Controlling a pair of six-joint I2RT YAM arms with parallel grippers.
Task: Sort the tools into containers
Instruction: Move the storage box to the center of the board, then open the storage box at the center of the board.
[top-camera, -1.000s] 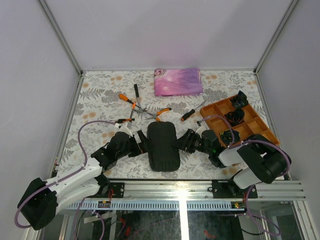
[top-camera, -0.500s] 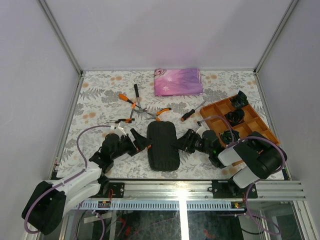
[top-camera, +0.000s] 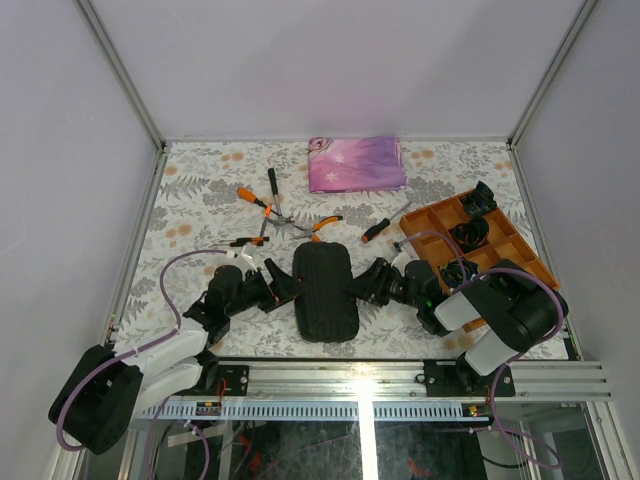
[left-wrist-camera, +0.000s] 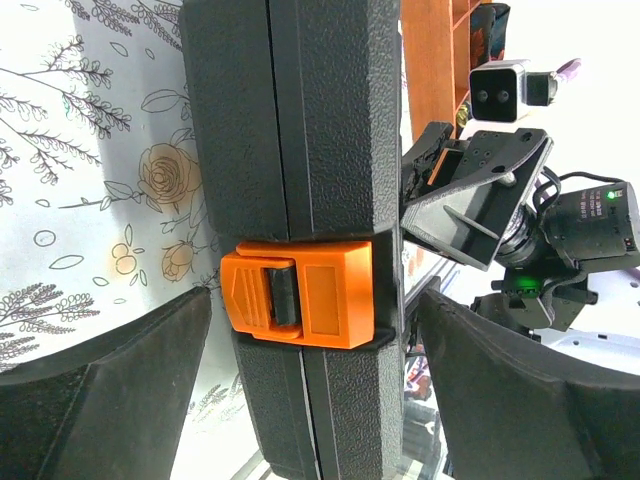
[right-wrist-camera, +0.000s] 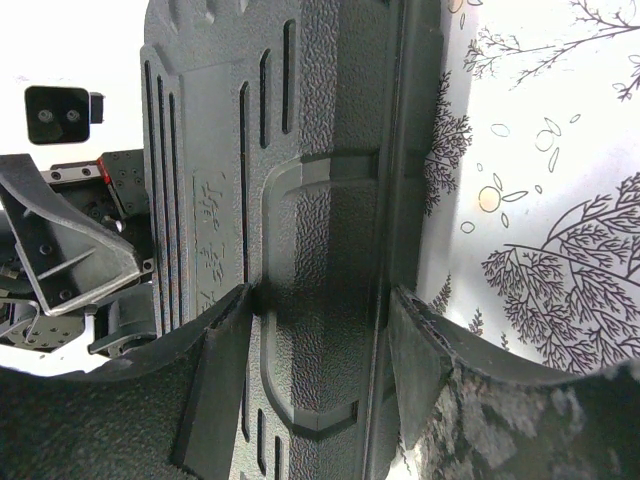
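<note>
The black tool case (top-camera: 324, 292) lies shut in the near middle of the table. My left gripper (top-camera: 283, 287) is open at its left edge, with a finger on either side of the orange latch (left-wrist-camera: 297, 293), which is closed. My right gripper (top-camera: 362, 285) is shut on the case's right edge (right-wrist-camera: 320, 150), with one finger on the ribbed lid and one under it. Behind the case lie orange-handled pliers (top-camera: 255, 200), a slim hammer (top-camera: 271, 190), more pliers (top-camera: 318, 226), a screwdriver (top-camera: 375, 229) and a small screwdriver (top-camera: 245, 241).
An orange divided tray (top-camera: 500, 262) with black coiled bundles stands at the right. A folded pink-purple cloth (top-camera: 356, 163) lies at the back. Grey walls enclose the table on three sides.
My left gripper has turned a little and still straddles the latch. The case has stayed in place. My right gripper keeps its hold.
</note>
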